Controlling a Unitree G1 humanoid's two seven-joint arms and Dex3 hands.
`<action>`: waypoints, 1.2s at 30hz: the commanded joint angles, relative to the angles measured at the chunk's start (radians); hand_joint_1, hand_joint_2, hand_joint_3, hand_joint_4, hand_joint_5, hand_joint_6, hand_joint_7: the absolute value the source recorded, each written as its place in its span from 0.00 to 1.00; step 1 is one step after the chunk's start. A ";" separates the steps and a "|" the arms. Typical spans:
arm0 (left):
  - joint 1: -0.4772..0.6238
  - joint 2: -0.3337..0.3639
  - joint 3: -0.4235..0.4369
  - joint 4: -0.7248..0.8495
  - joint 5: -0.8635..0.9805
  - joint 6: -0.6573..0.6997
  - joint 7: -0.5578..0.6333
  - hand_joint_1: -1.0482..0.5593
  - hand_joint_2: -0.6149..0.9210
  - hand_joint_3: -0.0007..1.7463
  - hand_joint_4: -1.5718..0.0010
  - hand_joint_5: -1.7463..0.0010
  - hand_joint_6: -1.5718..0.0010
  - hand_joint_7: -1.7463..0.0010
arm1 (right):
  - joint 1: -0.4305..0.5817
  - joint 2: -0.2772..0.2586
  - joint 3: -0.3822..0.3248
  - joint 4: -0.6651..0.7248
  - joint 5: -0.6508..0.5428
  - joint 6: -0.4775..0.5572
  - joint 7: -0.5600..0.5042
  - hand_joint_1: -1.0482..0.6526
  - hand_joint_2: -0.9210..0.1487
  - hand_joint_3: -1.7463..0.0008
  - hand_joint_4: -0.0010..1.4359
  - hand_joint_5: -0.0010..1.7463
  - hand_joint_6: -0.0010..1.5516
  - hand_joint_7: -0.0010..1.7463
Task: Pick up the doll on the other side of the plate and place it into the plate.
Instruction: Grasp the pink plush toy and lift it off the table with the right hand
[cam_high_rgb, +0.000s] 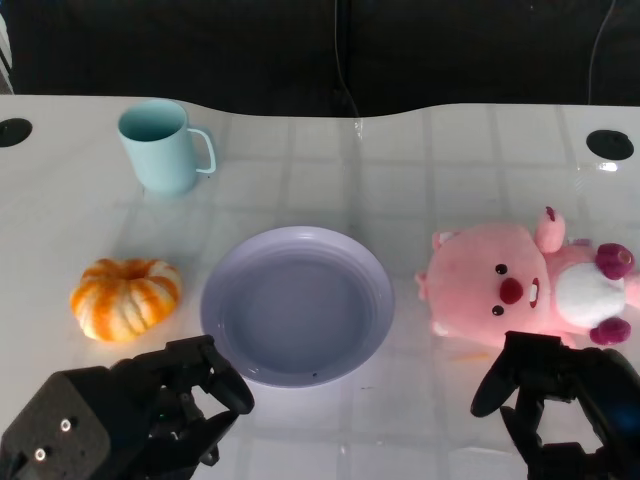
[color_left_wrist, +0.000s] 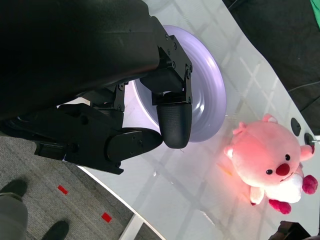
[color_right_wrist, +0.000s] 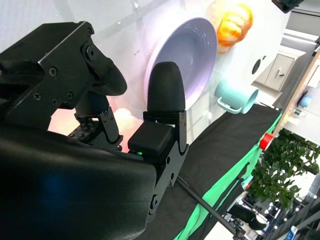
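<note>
Doll (cam_high_rgb: 525, 285), pink plush, lies on its back on the table (cam_high_rgb: 420, 170), right of the lavender plate (cam_high_rgb: 297, 305). Right hand (cam_high_rgb: 560, 400) near it, fingers nearly closed, empty. Left hand (cam_high_rgb: 150, 405) likewise empty. No legible writing.

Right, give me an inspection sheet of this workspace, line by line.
Surface: white table, glossy, with faint grid lines.
Job's things: pink doll lying to the right of the plate, not touching it; plate holds nothing.
Clutter: orange pumpkin left of the plate; teal mug upright behind it.
Hands: left hand and right hand near the front edge, holding nothing, fingers nearly closed.
Cables: dark cable against the black backdrop.
Surroundings: black curtain, green cloth, plants, a person's shoes on grey floor.
</note>
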 joint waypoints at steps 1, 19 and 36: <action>-0.005 0.009 0.001 0.000 -0.006 -0.019 -0.010 0.57 0.99 0.31 0.65 0.06 0.66 0.17 | -0.007 -0.019 -0.026 -0.013 0.033 -0.004 0.012 0.68 0.39 0.41 0.50 0.80 0.46 0.62; 0.002 0.005 -0.019 -0.023 0.013 0.000 0.004 0.54 1.00 0.30 0.65 0.07 0.66 0.17 | -0.082 -0.122 -0.151 -0.008 -0.128 -0.093 -0.036 0.40 0.06 0.97 0.11 0.47 0.17 0.26; 0.016 0.001 -0.012 -0.046 0.008 0.026 0.005 0.55 1.00 0.28 0.64 0.07 0.65 0.18 | -0.174 -0.239 -0.111 -0.096 -0.443 0.246 0.096 0.31 0.07 1.00 0.00 0.31 0.12 0.09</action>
